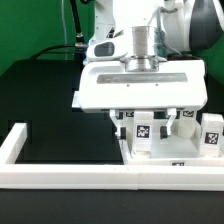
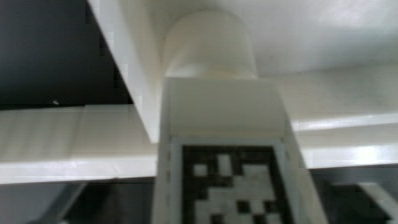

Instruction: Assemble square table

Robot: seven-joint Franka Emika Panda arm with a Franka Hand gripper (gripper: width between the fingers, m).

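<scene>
The white square table top (image 1: 110, 88) lies flat in the middle of the exterior view and fills the background of the wrist view (image 2: 338, 90). My gripper (image 1: 140, 36) comes down from above and is open around a white leg (image 1: 140, 52). The leg stands upright with its lower end on the top's near side. In the wrist view the leg (image 2: 222, 110) runs out from between my gripper (image 2: 228, 205) with its black-white tag toward me, and its rounded end meets the top. Whether it sits in a socket is hidden. Another tagged leg stands on the right of the top.
A long white bar frame (image 1: 70, 174) runs along the front and turns back at the exterior view's left (image 1: 14, 140). The tagged legs stand behind it. The black table surface (image 1: 45, 95) shows left of the top. The arm's white base (image 1: 100, 45) stands behind.
</scene>
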